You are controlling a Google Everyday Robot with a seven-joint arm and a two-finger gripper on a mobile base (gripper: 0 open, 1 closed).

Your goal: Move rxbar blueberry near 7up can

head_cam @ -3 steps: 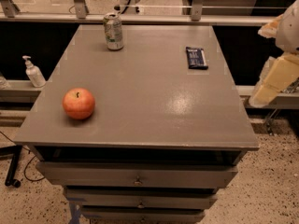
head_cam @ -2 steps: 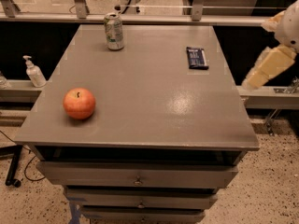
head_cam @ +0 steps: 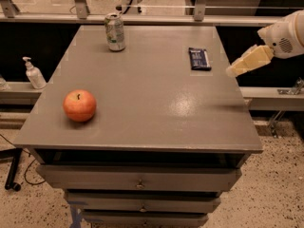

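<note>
Off the right edge of the table [head_cam: 156,120], over the gap beside it: gripper [head_cam: 236,69], pale cream, wedge-shaped, tapering down and leftward from the rounded white arm [head_cam: 287,34]. Touches nothing. Apart or together: cannot tell.

Just left of the gripper tip, near but not touching: rxbar blueberry [head_cam: 199,59]. Flat, rectangular, dark navy wrapper with pale lettering and a slight sheen on the film. Lies flat on the tabletop close to its right edge, long side running front to back.

Well left of the gripper and farther back: 7up can [head_cam: 115,32]. Cylindrical, silvery-white metal with green markings, metal top, slightly dented sidewall. Stands upright near the rear edge, well apart from the bar.

Far left of the gripper, toward the front: apple [head_cam: 80,105]. Round, orange-red, smooth skin, small stem dimple on top.

Tabletop: flat grey, mostly matte, with a soft glare patch below and left of the gripper. Underneath: grey drawers [head_cam: 137,179] with small knobs.

Farthest left of the gripper, past the table's left edge on a lower ledge: white pump bottle [head_cam: 34,74], plastic, upright.
</note>
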